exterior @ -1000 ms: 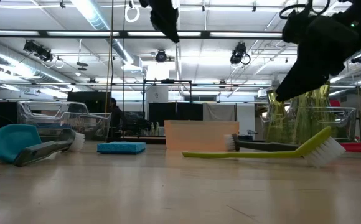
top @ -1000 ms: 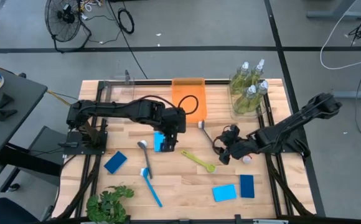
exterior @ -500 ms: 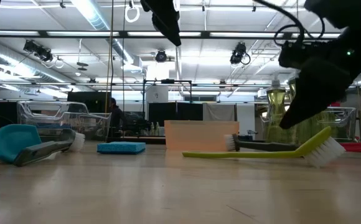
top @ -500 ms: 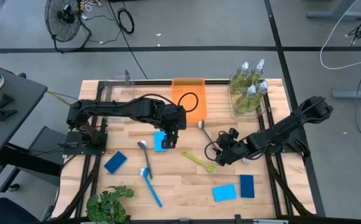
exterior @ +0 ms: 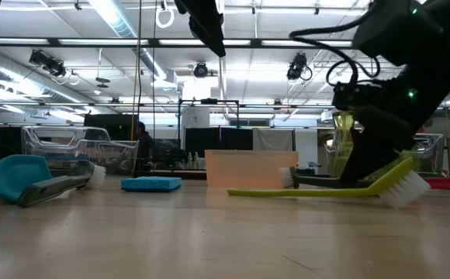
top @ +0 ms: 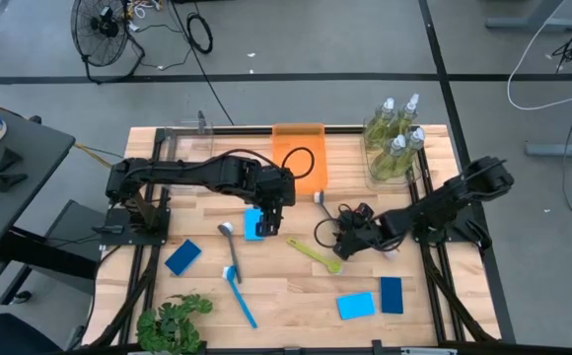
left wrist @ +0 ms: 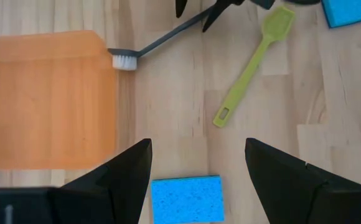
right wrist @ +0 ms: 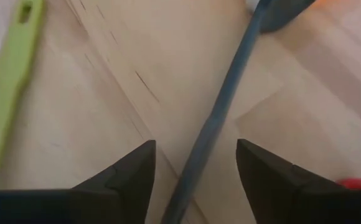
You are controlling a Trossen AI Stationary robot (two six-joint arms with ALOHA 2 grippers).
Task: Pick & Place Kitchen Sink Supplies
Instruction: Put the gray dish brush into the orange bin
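Black brush (right wrist: 215, 118) lies between the right gripper's (right wrist: 193, 171) half-open fingers; left gripper (left wrist: 196, 171) hovers wide open above a blue sponge (left wrist: 187, 199).

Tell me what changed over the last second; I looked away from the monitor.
The right tool moved toward the table's middle and came lower, fingers open astride the dark brush handle, close by the green brush. It has not gripped anything. The left tool stayed open above the light-blue sponge. Brushes, sponges, bottles and the tray lie as before.
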